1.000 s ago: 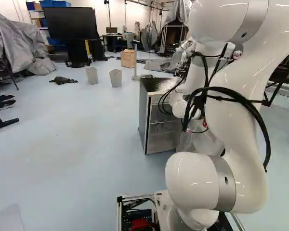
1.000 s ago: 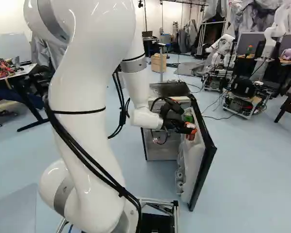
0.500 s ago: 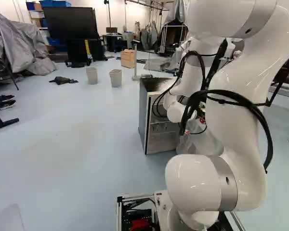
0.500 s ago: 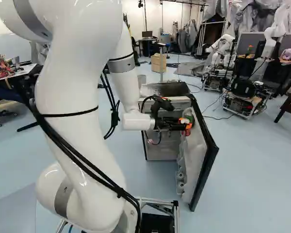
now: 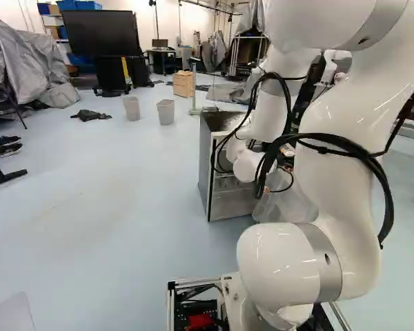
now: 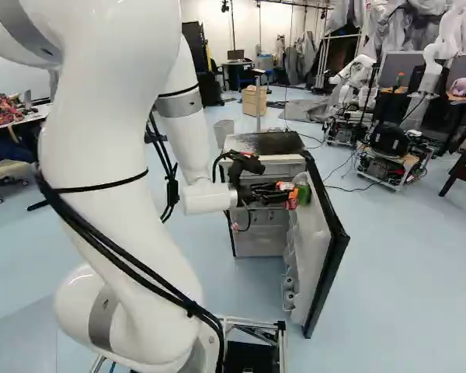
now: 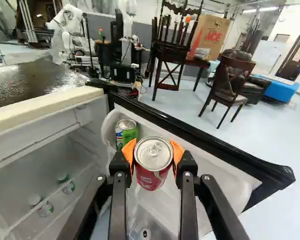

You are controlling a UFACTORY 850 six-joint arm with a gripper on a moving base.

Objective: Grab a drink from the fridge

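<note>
My claw (image 7: 153, 151) is clamped on a red can (image 7: 151, 179), just inside the open fridge door (image 7: 215, 175). Swinging sideways could knock the green can (image 7: 130, 134) or scrape the door, loosening my grip. Compared with earlier, my arm (image 6: 109, 140) and the red can sit farther left in the right base view.

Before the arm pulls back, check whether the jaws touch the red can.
Touching: the wrist view shows the jaws' orange pads against the red can, one on each side.
</note>
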